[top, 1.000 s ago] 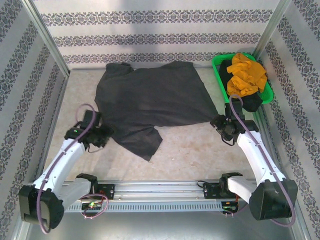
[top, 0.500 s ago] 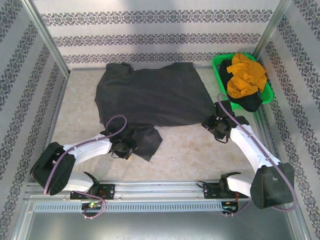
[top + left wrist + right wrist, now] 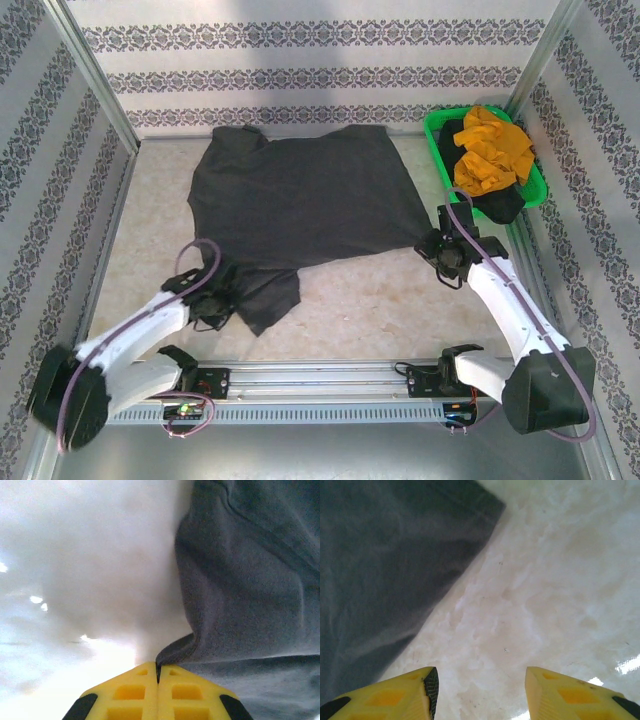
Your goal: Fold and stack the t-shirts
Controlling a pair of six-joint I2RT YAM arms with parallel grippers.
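Charcoal t-shirt (image 3: pixel 300 200) lies spread crosswise, left fingers (image 3: pixel 130 695) pinching its near flap, right fingers (image 3: pixel 395 695) partly open.

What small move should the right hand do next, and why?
Probably shift the right hand toward the edge of the dark grey t-shirt and close on it. Its fingers are open over bare table, the cloth lying beside one finger, while the left hand is shut on its other corner.
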